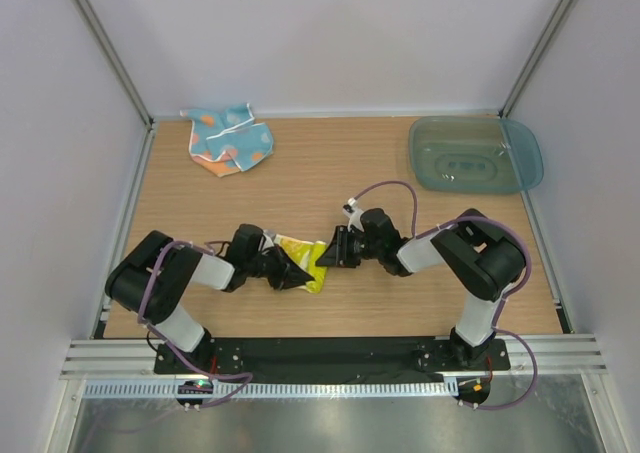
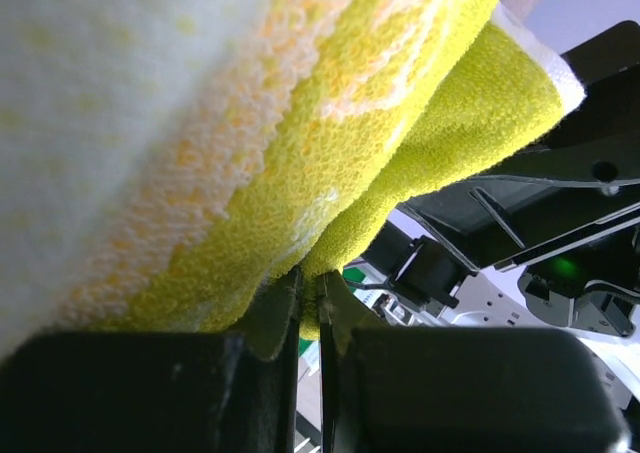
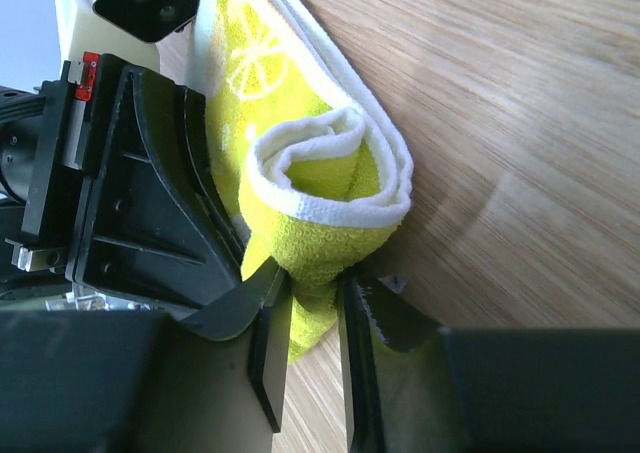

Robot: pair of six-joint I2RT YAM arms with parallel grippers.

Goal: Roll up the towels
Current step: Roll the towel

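both the left tool (image 1: 293,273) and right tool (image 1: 327,252) pinch the half-rolled yellow towel (image 1: 303,258), well left of the teal tray (image 1: 522,145). the blue towel (image 1: 230,139) lies crumpled farther left of that tray.

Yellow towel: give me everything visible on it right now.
The yellow towel is fuzzy terry-like cloth, bright yellow with orange and white citrus print and a white hem. It is loosely rolled; the right wrist view shows its end curled into a spiral. It is over the near middle of the wooden table, between the arms. The left gripper pinches one end; the right gripper squeezes the other.
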